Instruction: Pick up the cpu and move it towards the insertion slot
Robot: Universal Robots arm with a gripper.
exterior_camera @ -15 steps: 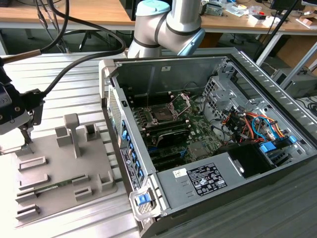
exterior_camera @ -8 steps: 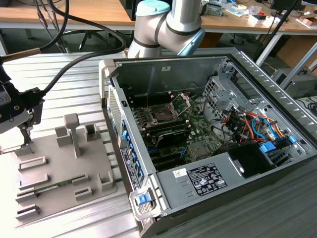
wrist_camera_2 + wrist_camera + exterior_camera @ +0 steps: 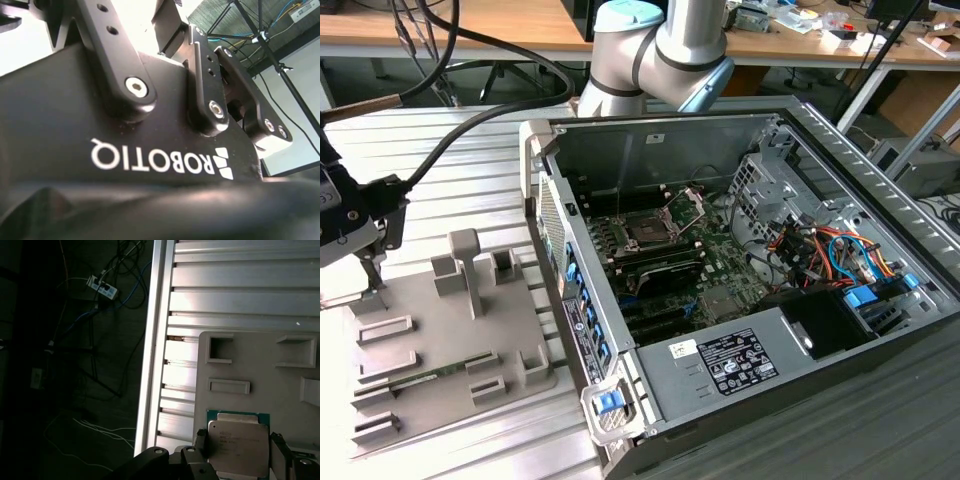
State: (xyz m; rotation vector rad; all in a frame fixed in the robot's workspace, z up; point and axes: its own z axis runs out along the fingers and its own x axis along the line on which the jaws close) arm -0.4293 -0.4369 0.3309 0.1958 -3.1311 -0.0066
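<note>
Gripper (image 3: 368, 265) is hanging low at the exterior view's far left, w/ its tips above the left end of the grey fixture plate (image 3: 430, 320). In the first wrist view the fingers (image 3: 201, 440) are standing on either side of the cpu (image 3: 237, 446). Jaws are sitting wide, pressing on two opposite edges of the chip, so they are holding it. The cpu is showing its pale metal top w/ a thin green rim along one side. It is hanging over the plate, just beside a small raised rectangular block (image 3: 228, 386). It is not resting on the plate but hanging clearly above it.

The insertion slot (image 3: 645, 230) is sitting well apart from the gripper, inside the open computer case (image 3: 720, 125) toward the exterior view's right. Its metal retaining plate (image 3: 688, 205) is standing tilted up, leaving the dark centre uncovered. The case wall is standing btwn fixture plate and slot. Both are resting on a ribbed metal table (image 3: 450, 170). A thick black cable (image 3: 495, 115) is looping over the table toward the gripper, and the arm (image 3: 670, 45) is rising behind the case.
</note>
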